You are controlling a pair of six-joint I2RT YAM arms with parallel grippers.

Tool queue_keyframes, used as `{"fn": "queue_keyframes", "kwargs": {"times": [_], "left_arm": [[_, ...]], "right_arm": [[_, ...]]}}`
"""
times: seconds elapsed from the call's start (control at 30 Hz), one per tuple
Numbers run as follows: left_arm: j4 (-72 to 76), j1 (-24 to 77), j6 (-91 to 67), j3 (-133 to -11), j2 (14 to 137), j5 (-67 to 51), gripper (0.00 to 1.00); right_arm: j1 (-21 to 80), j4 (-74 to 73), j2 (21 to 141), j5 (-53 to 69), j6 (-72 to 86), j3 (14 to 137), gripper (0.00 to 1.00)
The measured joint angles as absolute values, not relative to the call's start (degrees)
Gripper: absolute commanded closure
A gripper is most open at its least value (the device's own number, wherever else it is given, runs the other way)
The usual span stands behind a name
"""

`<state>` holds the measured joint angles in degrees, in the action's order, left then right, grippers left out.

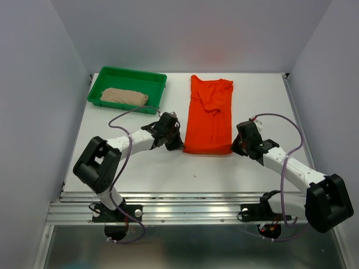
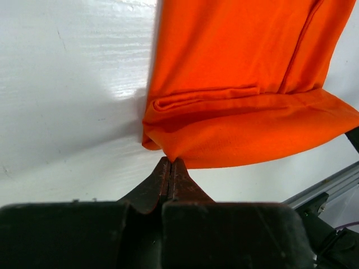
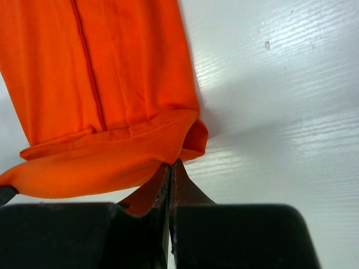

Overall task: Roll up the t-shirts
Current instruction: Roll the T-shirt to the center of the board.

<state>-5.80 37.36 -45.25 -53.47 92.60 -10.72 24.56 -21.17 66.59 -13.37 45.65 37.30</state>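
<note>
Top external, left to right. At 10 o'clock: beige t-shirt (image 1: pixel 124 97) bundled inside green tray (image 1: pixel 132 73), judged rolled. Left gripper (image 1: pixel 178 144) pinched shut on near-left hem corner of orange t-shirt (image 1: pixel 210 115), flat on table (image 1: pixel 168 174), centre toward 12. Right gripper (image 1: pixel 235 148) clamped on near-right corner. Hem barely curled; rolling hardly begun.

we saw a bright orange-red fabric t-shirt (image 1: pixel 210 115) folded into a long strip, near hem curled up, a beige-tan fabric t-shirt (image 1: pixel 124 97) rolled in a green plastic tray (image 1: pixel 134 71)
</note>
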Motion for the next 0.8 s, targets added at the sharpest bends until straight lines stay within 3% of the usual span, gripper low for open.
{"fn": "queue_keyframes", "kwargs": {"times": [0.8], "left_arm": [[-7.64, 35.92, -41.28, -61.91, 97.43, -9.5, 1.0]], "right_arm": [[20.99, -20.16, 73.45, -14.39, 42.52, 43.16, 0.99]]}}
